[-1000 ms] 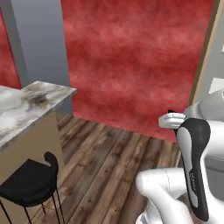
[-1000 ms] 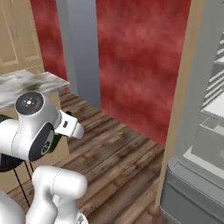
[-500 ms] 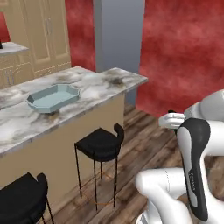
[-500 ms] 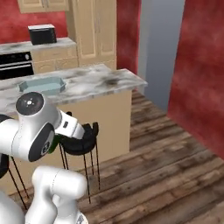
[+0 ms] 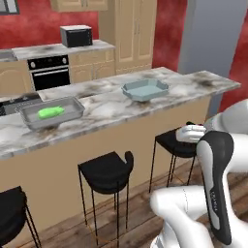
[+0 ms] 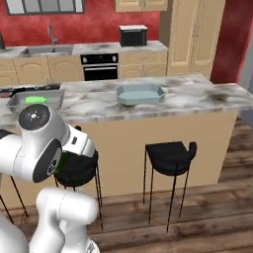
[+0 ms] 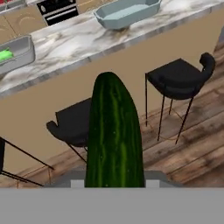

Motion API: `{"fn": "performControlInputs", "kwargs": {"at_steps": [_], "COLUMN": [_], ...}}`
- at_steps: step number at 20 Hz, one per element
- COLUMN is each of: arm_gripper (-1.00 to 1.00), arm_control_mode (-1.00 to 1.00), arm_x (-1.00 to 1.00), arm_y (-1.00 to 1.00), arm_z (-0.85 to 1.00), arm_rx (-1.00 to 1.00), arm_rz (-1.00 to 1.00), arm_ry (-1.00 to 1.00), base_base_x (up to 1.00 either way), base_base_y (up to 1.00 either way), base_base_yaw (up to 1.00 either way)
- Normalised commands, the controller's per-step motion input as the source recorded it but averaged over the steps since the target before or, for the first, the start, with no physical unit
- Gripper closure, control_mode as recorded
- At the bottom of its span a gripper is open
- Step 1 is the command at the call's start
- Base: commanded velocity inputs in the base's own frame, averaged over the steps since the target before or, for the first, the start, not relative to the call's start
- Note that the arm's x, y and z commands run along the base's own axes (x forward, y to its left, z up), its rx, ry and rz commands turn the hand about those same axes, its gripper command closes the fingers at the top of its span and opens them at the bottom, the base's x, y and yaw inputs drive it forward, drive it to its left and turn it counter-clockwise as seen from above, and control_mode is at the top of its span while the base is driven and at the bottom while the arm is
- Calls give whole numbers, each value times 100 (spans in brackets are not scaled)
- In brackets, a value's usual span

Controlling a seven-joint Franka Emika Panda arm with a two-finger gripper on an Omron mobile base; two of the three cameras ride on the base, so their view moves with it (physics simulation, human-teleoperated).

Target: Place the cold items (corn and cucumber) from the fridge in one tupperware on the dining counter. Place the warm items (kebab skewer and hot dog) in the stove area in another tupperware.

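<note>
A dark green cucumber [image 7: 114,135] stands up between my fingers in the hand view and hides their tips. My gripper [image 5: 191,133] is shut on it, held close to my body, in front of the dining counter [image 5: 106,104]. On the counter sit two tupperwares. The grey one [image 5: 29,118] on the left holds a bright green item [image 5: 51,112]; whether that is the corn I cannot tell. The light blue one [image 5: 145,89] further right is empty. The kebab skewer and hot dog are out of view.
Black bar stools [image 5: 106,172] [image 5: 177,143] stand along the counter's near side on a wooden floor. Behind the counter are an oven [image 5: 48,72], a dark box-shaped appliance [image 5: 76,35] on the back counter, a sink [image 6: 49,49] and tall wooden cabinets [image 5: 128,34].
The whole picture has swung from a red wall to the dining counter, so the base has turned. The arm keeps its pose, and the gripper stays shut.
</note>
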Motion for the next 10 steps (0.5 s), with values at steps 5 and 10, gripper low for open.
{"fn": "performControlInputs", "kwargs": {"at_steps": [5, 10], "arm_gripper": [100, 100], "arm_control_mode": [100, 100], "arm_x": [0, 0], "arm_y": [0, 0], "arm_z": [0, 0], "arm_rx": [0, 0], "arm_rz": [0, 0], "arm_ry": [0, 0], "base_base_x": [10, 39], "base_base_y": [83, 41], "base_base_yaw": [33, 37]}}
